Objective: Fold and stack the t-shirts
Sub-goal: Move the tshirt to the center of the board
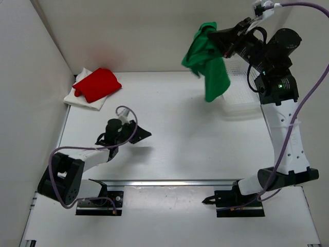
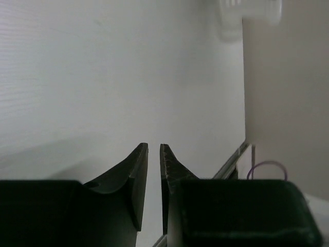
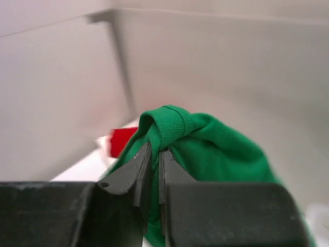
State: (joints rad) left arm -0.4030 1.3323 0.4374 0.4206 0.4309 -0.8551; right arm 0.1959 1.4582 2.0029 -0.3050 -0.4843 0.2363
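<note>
One green t-shirt (image 1: 208, 59), clamped in the right gripper (image 3: 154, 157), partly hides the basket (image 1: 242, 99); left gripper (image 2: 153, 157) clenched empty

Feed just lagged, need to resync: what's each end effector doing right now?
Left end effector: closed, holding nothing.
Right end effector: closed on the green t-shirt, which hangs in the air.

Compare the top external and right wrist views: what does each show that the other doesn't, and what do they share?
Only top external: the left tool, away from any cloth, and the whole hanging length of the green t-shirt. Only right wrist: that the right tool is pinched on that shirt's ribbed edge. Both: the green t-shirt and the red t-shirt beyond it.
</note>
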